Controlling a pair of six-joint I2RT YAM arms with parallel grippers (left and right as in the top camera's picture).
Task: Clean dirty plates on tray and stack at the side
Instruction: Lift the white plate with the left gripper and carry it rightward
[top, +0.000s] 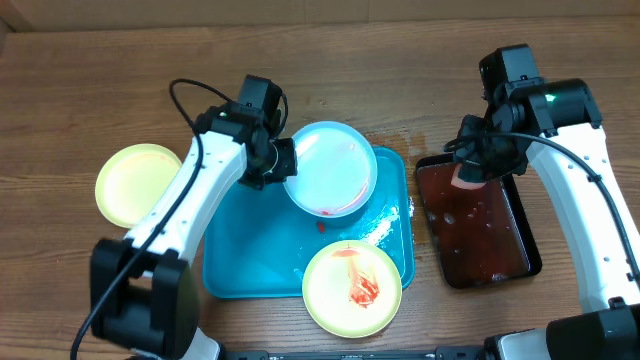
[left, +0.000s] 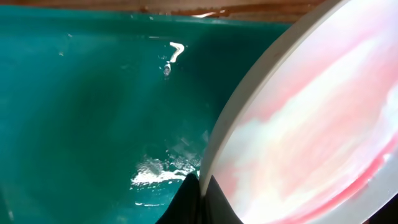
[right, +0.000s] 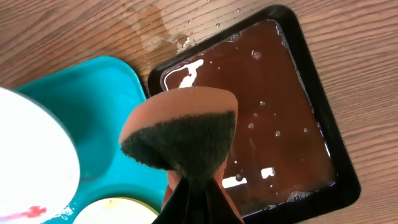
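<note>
At the table's centre, the large turquoise rectangular plastic tray (top: 240, 250), glossy, round-cornered and beaded with water, lies under the work. To its right, a smaller black rectangular tray (right: 334, 143) holds reddish-brown liquid. The round light blue plastic plate (top: 330, 168) is raised and tilted above the turquoise tray's far right part, pinched at its rim by the left gripper (top: 287, 168). Pink streaks cover its face, and a red pool (top: 325, 211) sits at the low edge. A soiled pale yellow-green round plate (top: 352, 288) rests at the near right corner, overlapping the rim. A clean yellow-green plate (top: 135, 183) lies on the wooden table (top: 60, 290) to the left. The right gripper (right: 194, 198) clamps an orange sponge (right: 180, 124) with a coarse dark green scouring face, held over the black tray. The step is probably wiping the blue plate: sweep toward the low edge, keep drips over the turquoise tray, and press lightly, since smooth wet plastic may slip from a rim pinch.
</note>
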